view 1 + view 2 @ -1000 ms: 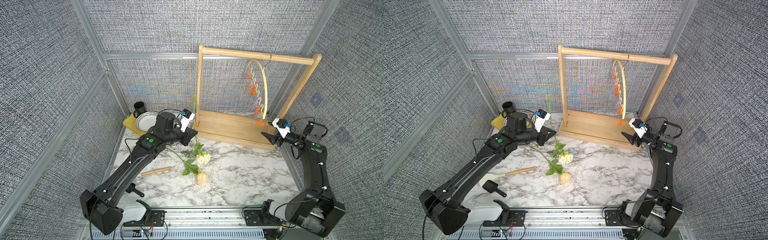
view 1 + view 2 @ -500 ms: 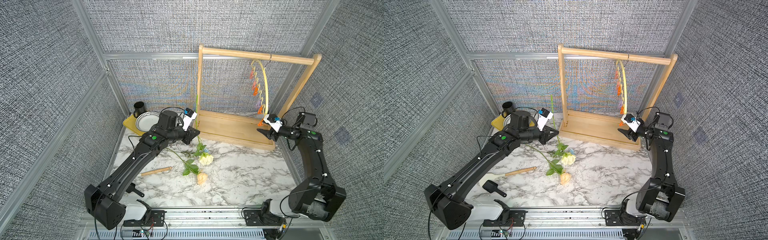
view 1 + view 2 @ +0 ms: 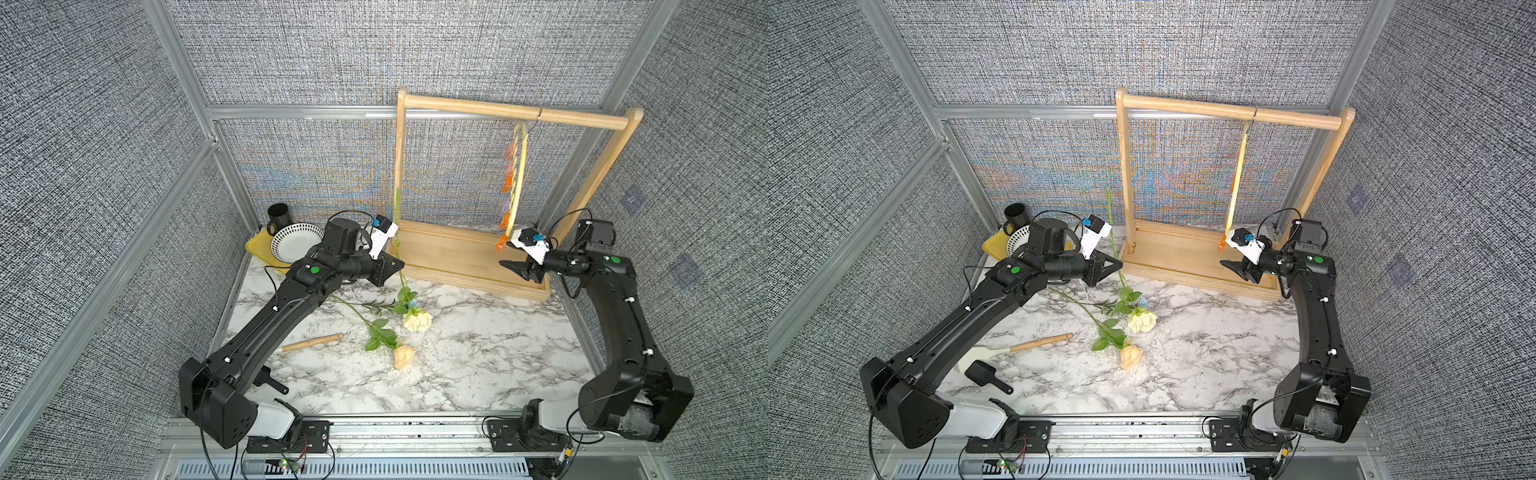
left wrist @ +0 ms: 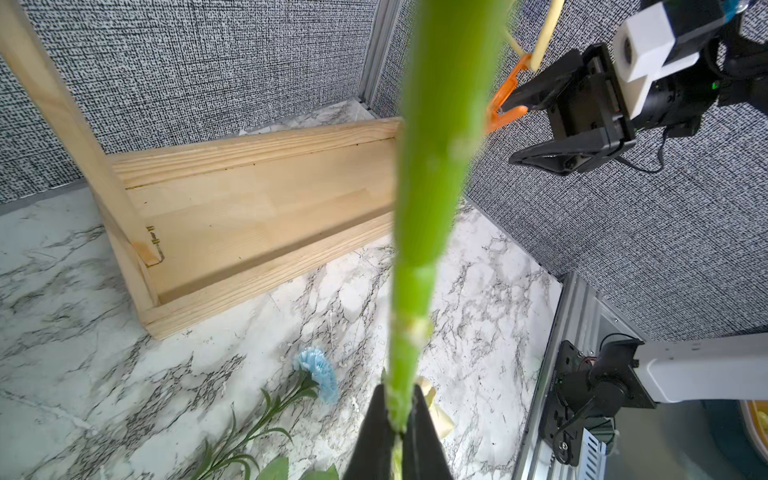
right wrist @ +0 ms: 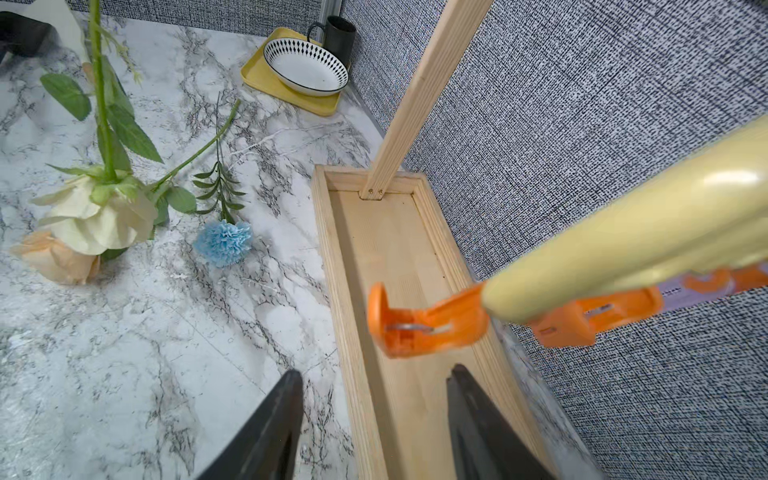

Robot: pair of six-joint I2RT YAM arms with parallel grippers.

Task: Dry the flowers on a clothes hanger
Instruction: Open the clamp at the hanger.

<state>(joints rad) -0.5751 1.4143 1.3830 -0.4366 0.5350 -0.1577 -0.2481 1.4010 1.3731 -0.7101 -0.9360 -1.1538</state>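
Left gripper (image 3: 397, 264) tight on cream rose stem (image 4: 428, 166); right gripper (image 5: 374, 372) spread just beside clothes hanger's (image 5: 623, 257) end orange clip (image 5: 415, 324)

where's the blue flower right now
In the right wrist view the blue flower lies on the marble table, between the cream rose and the wooden rack's base.

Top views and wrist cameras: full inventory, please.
cream rose: one, cream-white, stem in left gripper, bloom down
peach rose: one, peach, on table
blue bloom: one, light blue, on table
clothes hanger: one, pale yellow, hooked on rack
clips: several, orange and purplish, along hanger
rack: one, light wood, at back
tray: one, yellow, back corner
bowl: one, white and black, on tray
mug: one, black, behind bowl
spatula: one, wooden handle, on table
scoop: one, black, beside spatula
left gripper: one, black, shut on rose stem
right gripper: one, black, open before lowest clip
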